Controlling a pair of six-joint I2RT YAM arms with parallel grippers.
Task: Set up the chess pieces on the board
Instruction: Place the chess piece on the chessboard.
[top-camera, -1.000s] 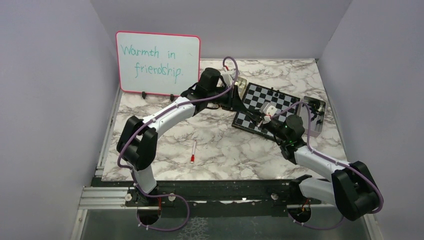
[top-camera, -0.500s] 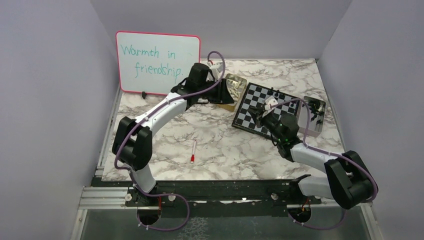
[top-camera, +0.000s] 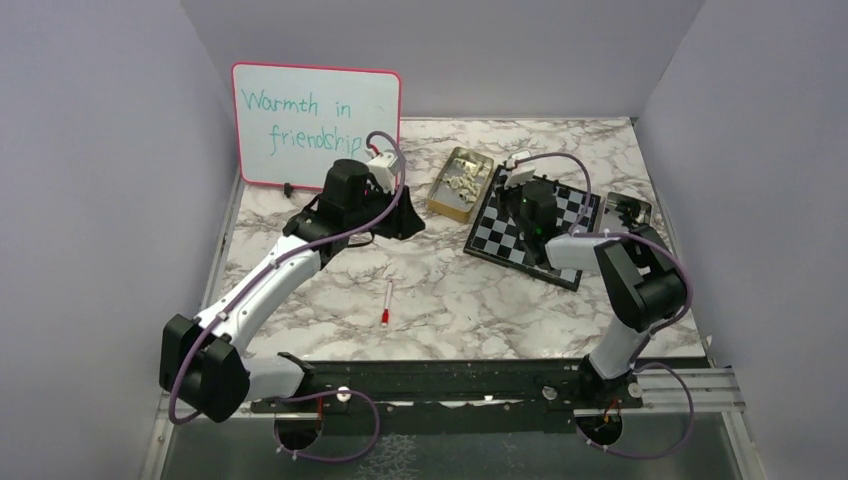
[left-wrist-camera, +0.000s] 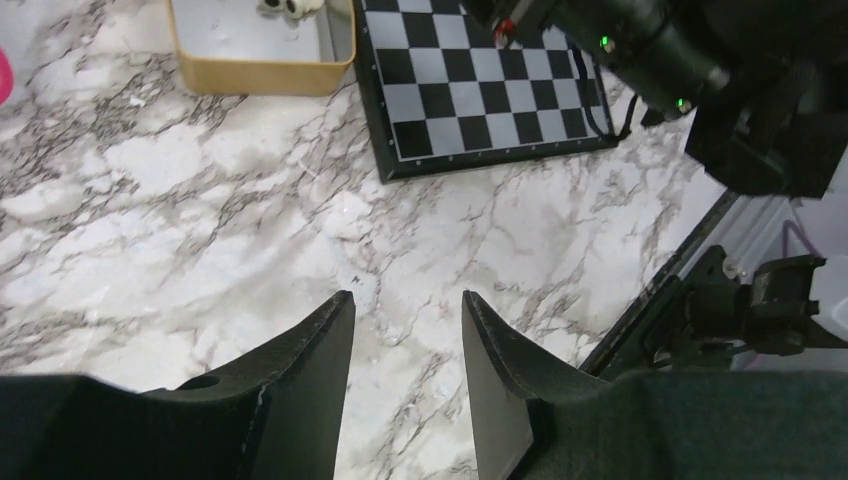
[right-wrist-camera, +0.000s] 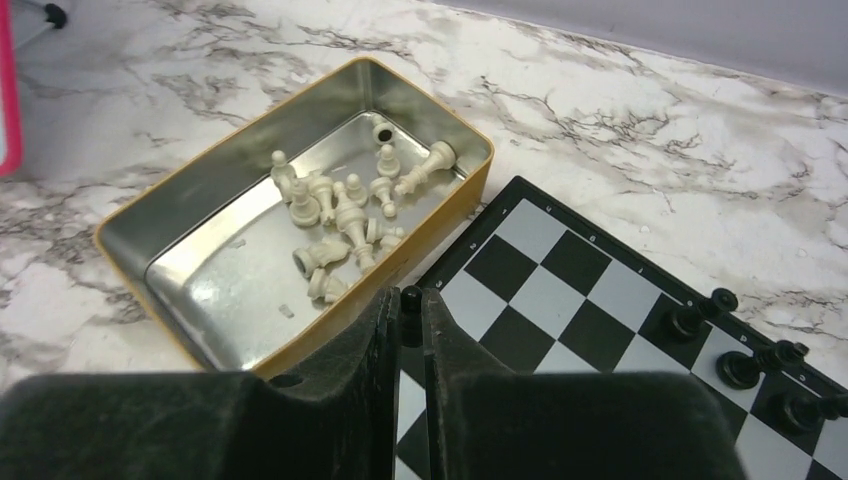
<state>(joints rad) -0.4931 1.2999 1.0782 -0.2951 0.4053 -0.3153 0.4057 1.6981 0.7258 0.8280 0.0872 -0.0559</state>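
The board (top-camera: 500, 236) lies at the right of the marble table; it also shows in the right wrist view (right-wrist-camera: 560, 270) and the left wrist view (left-wrist-camera: 470, 90). My right gripper (right-wrist-camera: 408, 298) is shut on a small black chess piece (right-wrist-camera: 410, 302) over the board's far left corner, next to the gold tin (right-wrist-camera: 200, 190). The tin holds several cream chess pieces (right-wrist-camera: 340, 210). Several black pieces (right-wrist-camera: 685, 320) stand along the board's far edge. My left gripper (left-wrist-camera: 405, 300) is open and empty above bare marble, left of the board and tin.
A pink-framed whiteboard (top-camera: 315, 125) stands at the back left. A red-tipped marker (top-camera: 387, 303) lies on the table mid-front. A second tin (top-camera: 630, 212) sits at the board's right side, partly behind the right arm. Purple walls close in both sides.
My left arm has drawn back to the left, away from the gold tin. My right gripper has swung from the board's middle to its far left corner.
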